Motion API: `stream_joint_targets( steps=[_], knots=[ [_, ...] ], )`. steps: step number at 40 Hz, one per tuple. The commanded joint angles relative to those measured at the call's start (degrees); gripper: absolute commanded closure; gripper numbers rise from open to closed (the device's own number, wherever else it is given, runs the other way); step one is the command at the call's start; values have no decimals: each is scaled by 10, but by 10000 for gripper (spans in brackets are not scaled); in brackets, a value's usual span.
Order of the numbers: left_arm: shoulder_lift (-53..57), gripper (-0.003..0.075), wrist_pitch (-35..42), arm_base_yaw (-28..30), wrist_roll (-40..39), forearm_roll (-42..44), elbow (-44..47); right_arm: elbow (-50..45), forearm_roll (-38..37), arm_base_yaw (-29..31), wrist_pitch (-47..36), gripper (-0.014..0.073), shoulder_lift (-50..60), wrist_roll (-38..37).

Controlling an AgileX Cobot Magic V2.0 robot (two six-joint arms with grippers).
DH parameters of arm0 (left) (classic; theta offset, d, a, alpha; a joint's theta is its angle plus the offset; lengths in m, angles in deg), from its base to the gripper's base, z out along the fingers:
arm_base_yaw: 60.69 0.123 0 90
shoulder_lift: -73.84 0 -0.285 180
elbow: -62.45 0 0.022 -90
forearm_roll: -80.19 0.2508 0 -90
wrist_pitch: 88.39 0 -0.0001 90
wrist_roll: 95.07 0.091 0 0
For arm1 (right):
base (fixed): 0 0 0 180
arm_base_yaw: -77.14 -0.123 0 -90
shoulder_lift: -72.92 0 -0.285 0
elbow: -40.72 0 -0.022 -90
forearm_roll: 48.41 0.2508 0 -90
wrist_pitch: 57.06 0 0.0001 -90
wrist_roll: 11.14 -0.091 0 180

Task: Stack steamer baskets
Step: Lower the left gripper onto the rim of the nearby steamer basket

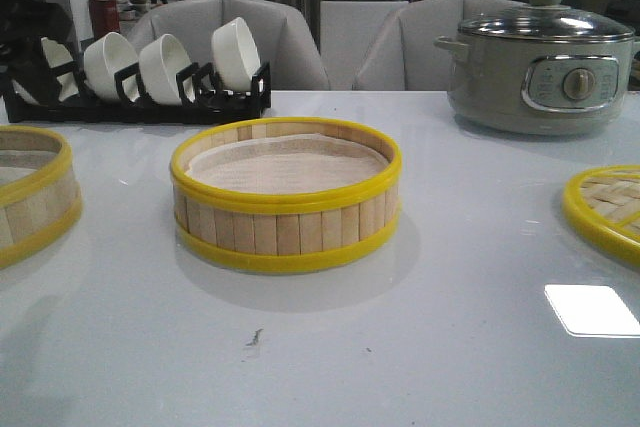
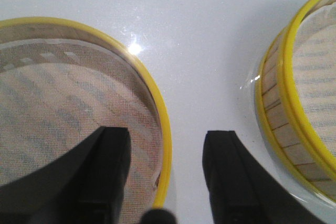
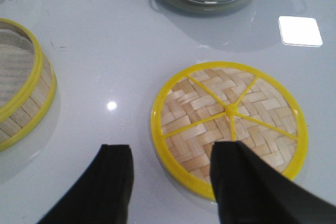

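Observation:
One steamer basket with yellow rims and a white paper liner stands in the middle of the table. A second steamer basket sits at the left edge. The woven yellow-rimmed lid lies flat at the right edge. Only my left gripper shows in the front view. My left gripper hangs open above the left basket, one finger over its liner, the other outside its rim; the middle basket is off to the side. My right gripper is open astride the near rim of the lid.
A grey electric pot with a glass lid stands at the back right. A black rack of white bowls runs along the back left. Grey chairs stand behind the table.

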Motion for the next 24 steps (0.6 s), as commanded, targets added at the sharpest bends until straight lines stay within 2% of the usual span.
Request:
stream_joint_targets(
  steps=[1, 24],
  knots=[
    [0, 338, 10, -4, -2, 6, -35, 21, -8, 1, -47, 151, 1, 3],
    [-92, 338, -17, -4, -2, 24, -50, 21, -8, 1, -48, 151, 0, 3]
  ],
)
